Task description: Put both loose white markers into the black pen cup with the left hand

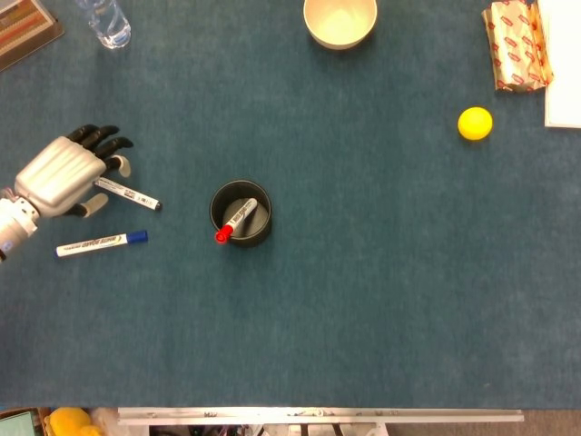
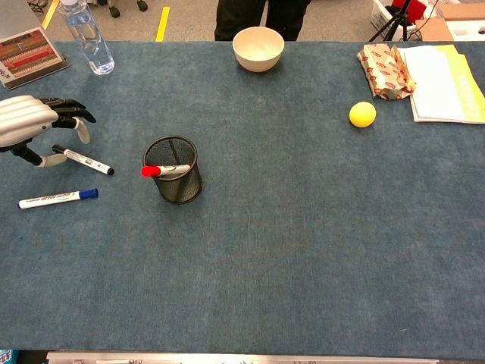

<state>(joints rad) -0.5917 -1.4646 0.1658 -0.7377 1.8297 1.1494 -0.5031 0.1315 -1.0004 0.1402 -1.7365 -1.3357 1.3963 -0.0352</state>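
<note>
Two loose white markers lie at the left of the blue table. The black-capped marker [image 1: 130,193] [image 2: 89,161] has its left end hidden under my left hand [image 1: 65,175] [image 2: 30,125], which hovers over it with fingers spread, holding nothing. Below it lies the blue-capped marker [image 1: 100,242] [image 2: 57,198], untouched. To the right stands the black mesh pen cup [image 1: 241,213] [image 2: 174,169], holding a red-capped marker [image 1: 234,221] [image 2: 163,171]. My right hand shows in neither view.
A water bottle [image 1: 103,20] [image 2: 86,36] and a booklet [image 2: 30,54] sit at the back left. A cream bowl [image 1: 340,20] [image 2: 258,48] stands at the back middle. A yellow ball [image 1: 475,123] [image 2: 362,114], a wrapped packet [image 1: 516,45] and papers [image 2: 443,72] lie at the right.
</note>
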